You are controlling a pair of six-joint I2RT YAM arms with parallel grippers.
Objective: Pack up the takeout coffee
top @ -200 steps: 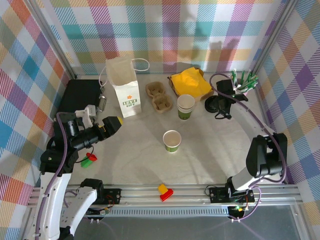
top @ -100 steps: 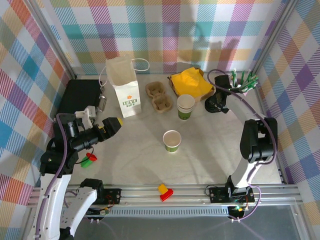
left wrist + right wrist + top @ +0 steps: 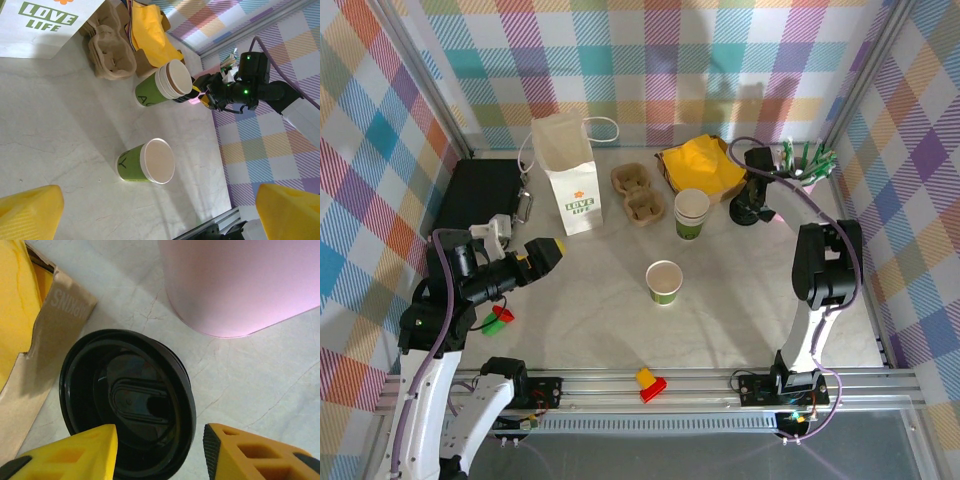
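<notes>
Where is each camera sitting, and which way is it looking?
Top external: above and behind the arm bases, looking down on the table; both arms, left gripper and right gripper show.
Left wrist: on the left arm, looking across at the green cup; its yellow fingers sit at the bottom corners.
Right wrist: on the right arm, looking down at the black lid by a pink cup; its yellow fingers straddle it.
Shared: top and left wrist both see the green cup.
</notes>
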